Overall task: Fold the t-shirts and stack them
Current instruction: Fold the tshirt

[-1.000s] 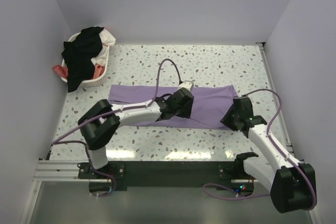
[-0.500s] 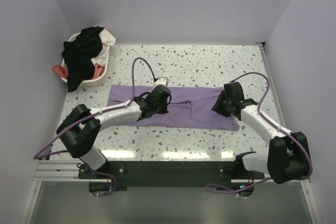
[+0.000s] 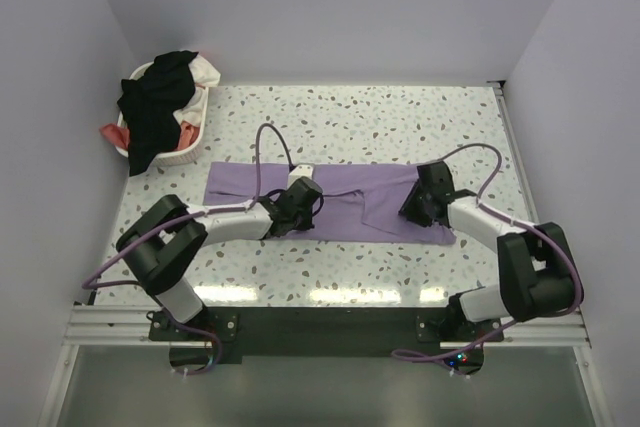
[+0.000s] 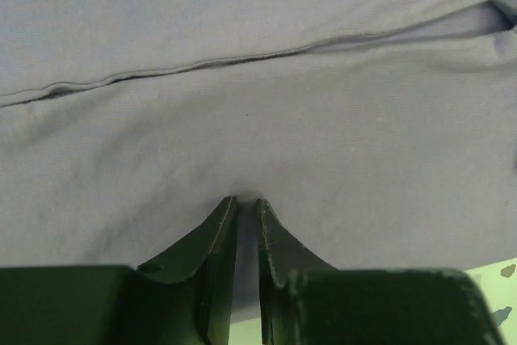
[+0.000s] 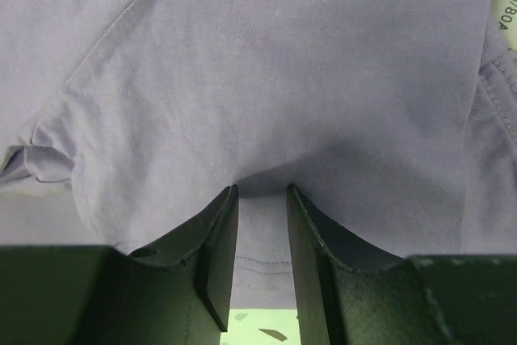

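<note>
A lavender t-shirt (image 3: 370, 197) lies as a long folded band across the table's middle. My left gripper (image 3: 300, 205) rests low on the band left of centre. In the left wrist view my left gripper (image 4: 245, 199) has its fingers nearly together, with a pinch of the lavender t-shirt (image 4: 258, 103) between them. My right gripper (image 3: 420, 199) is on the band's right part. In the right wrist view my right gripper (image 5: 262, 189) has its fingers part open with nothing between them, and the lavender t-shirt (image 5: 266, 78) lies flat beneath the tips.
A white laundry basket (image 3: 190, 154) stands at the back left, against the left wall. A black t-shirt (image 3: 155, 107) hangs over its rim, with white cloth (image 3: 207, 72) and coral cloth (image 3: 110, 132) beside it. Walls enclose three sides.
My left gripper slid left along the shirt and closed on the cloth. My right gripper moved from off the shirt's near right corner up and left onto the shirt.
</note>
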Robot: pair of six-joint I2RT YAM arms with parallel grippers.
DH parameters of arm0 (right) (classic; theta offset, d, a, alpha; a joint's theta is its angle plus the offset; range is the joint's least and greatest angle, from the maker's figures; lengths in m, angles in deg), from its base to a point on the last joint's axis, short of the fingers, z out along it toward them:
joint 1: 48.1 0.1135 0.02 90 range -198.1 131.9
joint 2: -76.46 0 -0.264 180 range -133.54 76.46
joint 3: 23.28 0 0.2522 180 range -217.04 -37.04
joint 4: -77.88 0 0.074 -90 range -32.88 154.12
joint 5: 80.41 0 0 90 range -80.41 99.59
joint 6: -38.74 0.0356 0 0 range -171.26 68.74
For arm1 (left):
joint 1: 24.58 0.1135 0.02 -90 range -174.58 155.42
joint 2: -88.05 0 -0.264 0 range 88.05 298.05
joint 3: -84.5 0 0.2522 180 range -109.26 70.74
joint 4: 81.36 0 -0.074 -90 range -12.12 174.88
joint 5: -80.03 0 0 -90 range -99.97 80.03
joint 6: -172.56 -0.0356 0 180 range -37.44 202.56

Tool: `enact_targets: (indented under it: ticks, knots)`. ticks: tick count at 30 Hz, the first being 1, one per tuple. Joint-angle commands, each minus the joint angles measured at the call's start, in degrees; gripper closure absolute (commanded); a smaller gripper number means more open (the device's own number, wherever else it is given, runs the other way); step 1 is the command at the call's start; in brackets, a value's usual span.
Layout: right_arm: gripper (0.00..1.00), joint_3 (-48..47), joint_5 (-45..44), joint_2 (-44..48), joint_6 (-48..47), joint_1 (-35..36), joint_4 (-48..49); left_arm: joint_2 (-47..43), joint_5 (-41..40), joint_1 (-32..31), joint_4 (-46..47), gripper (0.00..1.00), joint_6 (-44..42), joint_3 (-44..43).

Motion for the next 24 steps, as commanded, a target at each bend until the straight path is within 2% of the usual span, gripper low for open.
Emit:
enact_targets:
  ticks: [1, 6, 11, 16, 20, 24]
  knots:
    - [0.65, -1.78, -4.47, -3.57, -0.36, -0.5, -0.48, 1.52, 0.52, -0.59, 5.22, 0.8, 1.05, 2.89]
    - [0.65, -9.67, -5.53, -8.84, -2.91, -1.47, -3.55, 2.84, 0.44, -4.36, 6.19, 0.81, 3.16, 4.13]
    - [0.66, -18.82, -4.47, -19.71, -4.85, -1.65, -5.83, 4.25, 0.87, -10.24, 8.46, 0.82, 7.36, 4.3]
    - [0.65, -33.94, -2.54, -30.46, -8.36, -1.56, -10.49, 5.83, 2.9, -14.38, 10.15, 0.82, 11.76, 3.61]
    - [0.64, -46.23, 0.36, -39.33, -13.1, -1.38, -16.01, 8.2, 4.13, -17.89, 10.23, 0.82, 13.79, -0.95]
    - [0.63, -64.57, -0.24, -51.18, -18.55, -0.42, -23.58, 11.71, 8.16, -18.7, 12.42, 0.82, 15.98, -5.79]
